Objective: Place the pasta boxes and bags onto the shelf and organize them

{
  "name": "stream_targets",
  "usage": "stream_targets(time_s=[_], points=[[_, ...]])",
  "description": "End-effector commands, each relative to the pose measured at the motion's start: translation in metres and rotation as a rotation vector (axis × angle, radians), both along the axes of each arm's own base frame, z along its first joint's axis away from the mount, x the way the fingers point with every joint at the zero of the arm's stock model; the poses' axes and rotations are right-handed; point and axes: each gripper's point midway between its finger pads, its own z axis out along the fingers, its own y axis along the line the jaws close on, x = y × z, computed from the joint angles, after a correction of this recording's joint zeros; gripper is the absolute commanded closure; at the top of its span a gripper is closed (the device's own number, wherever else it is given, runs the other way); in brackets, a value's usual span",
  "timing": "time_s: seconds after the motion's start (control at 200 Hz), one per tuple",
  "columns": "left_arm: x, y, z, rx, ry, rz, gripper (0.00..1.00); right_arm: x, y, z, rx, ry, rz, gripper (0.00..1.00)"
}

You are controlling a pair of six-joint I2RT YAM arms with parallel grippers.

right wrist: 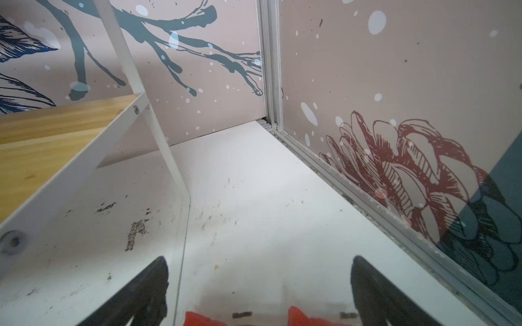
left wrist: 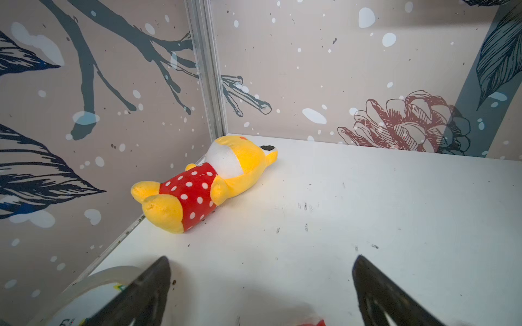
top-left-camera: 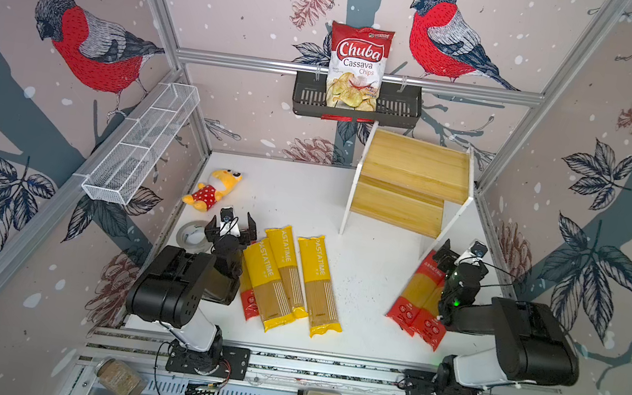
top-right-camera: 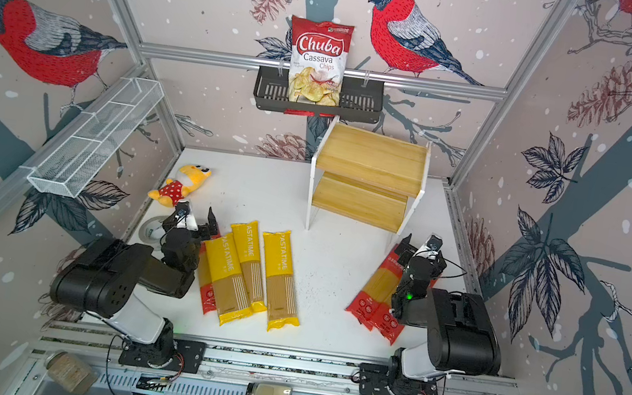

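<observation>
Three yellow PASTATIME packets (top-left-camera: pixel 318 287) (top-right-camera: pixel 283 282) lie flat side by side on the white table, left of centre. A red-ended packet (top-left-camera: pixel 252 307) pokes out from under the leftmost one. Two more red-ended packets (top-left-camera: pixel 415 300) (top-right-camera: pixel 374 295) lie overlapped at the right, partly hidden by the right arm. My left gripper (top-left-camera: pixel 231 229) (left wrist: pixel 261 262) is open and empty just past the yellow packets' far ends. My right gripper (top-left-camera: pixel 460 261) (right wrist: pixel 258 261) is open and empty over the far ends (right wrist: pixel 203 320) of the right pair. The two-tier wooden shelf (top-left-camera: pixel 413 178) (top-right-camera: pixel 368 168) stands bare at the back right.
A yellow plush toy (top-left-camera: pixel 212 190) (left wrist: pixel 203 183) lies by the left wall, with a tape roll (top-left-camera: pixel 191 233) beside my left gripper. A Chuba chips bag (top-left-camera: pixel 358 66) stands in a black wall basket (top-left-camera: pixel 398 109). A white wire basket (top-left-camera: pixel 141 144) hangs on the left wall.
</observation>
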Motion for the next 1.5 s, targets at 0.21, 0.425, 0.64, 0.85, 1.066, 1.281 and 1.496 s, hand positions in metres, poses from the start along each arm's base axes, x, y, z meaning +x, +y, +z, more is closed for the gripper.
stream_targets(time_s=[0.21, 0.425, 0.64, 0.85, 1.066, 1.281, 1.496], points=[[0.0002, 0.0001, 0.0030, -0.004, -0.013, 0.000, 0.02, 0.0026, 0.0039, 0.0048, 0.002, -0.018, 0.021, 0.00], [0.0003, 0.0004, 0.0037, -0.004, -0.015, 0.002, 0.02, 0.0026, 0.0041, 0.0049, 0.001, -0.017, 0.021, 0.00], [0.0005, 0.0000, 0.0035, -0.004, -0.015, 0.000, 0.02, 0.0029, 0.0043, 0.0056, 0.000, -0.019, 0.022, 0.00], [0.0002, 0.0002, 0.0034, -0.004, -0.014, 0.001, 0.02, 0.0036, 0.0062, 0.0052, -0.009, -0.014, 0.021, 0.00], [0.0004, 0.0005, 0.0036, -0.005, -0.015, 0.000, 0.02, 0.0038, 0.0060, 0.0056, -0.010, -0.015, 0.020, 0.00], [0.0007, 0.0005, 0.0030, -0.007, -0.013, -0.003, 0.02, 0.0040, 0.0060, 0.0049, -0.008, -0.013, 0.025, 0.00], [0.0019, 0.0030, 0.0021, -0.023, -0.009, -0.009, 0.02, 0.0046, 0.0060, 0.0045, 0.000, -0.012, 0.045, 0.00]])
